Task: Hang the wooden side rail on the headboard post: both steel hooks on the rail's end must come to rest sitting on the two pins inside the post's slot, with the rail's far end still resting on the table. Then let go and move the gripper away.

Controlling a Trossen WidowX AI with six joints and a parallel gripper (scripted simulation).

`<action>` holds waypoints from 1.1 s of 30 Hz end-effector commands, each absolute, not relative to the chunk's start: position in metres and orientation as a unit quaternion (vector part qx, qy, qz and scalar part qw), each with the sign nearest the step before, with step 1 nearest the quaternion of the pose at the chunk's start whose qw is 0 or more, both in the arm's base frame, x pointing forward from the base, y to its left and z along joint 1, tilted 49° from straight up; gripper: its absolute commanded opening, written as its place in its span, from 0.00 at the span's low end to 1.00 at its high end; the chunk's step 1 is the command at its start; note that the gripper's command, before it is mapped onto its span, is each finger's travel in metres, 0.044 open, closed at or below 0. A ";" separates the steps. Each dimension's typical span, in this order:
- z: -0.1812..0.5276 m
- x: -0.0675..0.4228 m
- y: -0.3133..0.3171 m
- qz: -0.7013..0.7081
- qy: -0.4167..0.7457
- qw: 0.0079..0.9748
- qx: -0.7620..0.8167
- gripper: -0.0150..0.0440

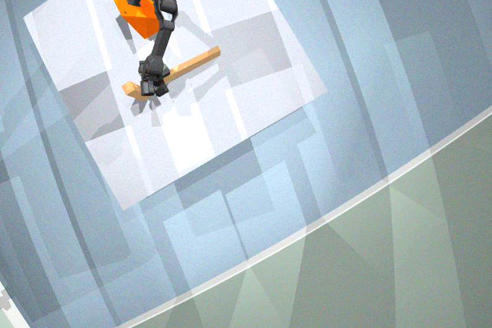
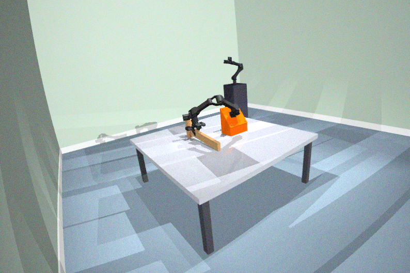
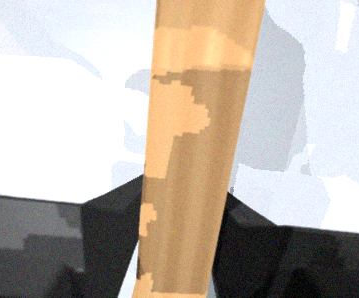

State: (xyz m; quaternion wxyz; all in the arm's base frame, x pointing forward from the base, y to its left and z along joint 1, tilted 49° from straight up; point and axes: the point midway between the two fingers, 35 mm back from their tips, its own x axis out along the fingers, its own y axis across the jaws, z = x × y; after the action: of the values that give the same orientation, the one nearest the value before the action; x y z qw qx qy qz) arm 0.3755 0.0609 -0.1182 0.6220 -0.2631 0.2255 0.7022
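The wooden side rail (image 1: 194, 63) (image 2: 207, 140) (image 3: 196, 150) runs across the table from beside the headboard post. Its far end appears to rest on the table in the top and exterior views. The headboard post (image 1: 130, 88) (image 2: 188, 134) stands upright on the table, partly behind the arm. My gripper (image 1: 155, 89) (image 2: 195, 130) (image 3: 177, 180) is shut on the rail near its post end, one finger on each side in the wrist view. The steel hooks, the slot and the pins are hidden, so whether the hooks sit on the pins cannot be told.
The white table (image 1: 274, 105) (image 2: 281, 144) bears an orange sloped block (image 1: 147, 26) (image 2: 236, 129), with the arm's base mounted on it. Behind the table, a second black arm (image 2: 237, 71) stands on a dark pedestal (image 2: 235, 94). Patchy light and shadows cross the surfaces.
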 end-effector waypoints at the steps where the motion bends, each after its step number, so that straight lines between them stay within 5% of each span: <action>1: -0.117 0.380 0.053 0.696 0.226 0.627 -0.267 0.25; 33: -0.119 0.380 0.051 0.696 0.226 0.627 -0.268 0.25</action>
State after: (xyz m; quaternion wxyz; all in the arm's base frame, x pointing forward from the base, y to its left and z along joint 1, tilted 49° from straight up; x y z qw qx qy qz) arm 0.3763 0.0587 -0.1202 0.6219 -0.2638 0.2250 0.7021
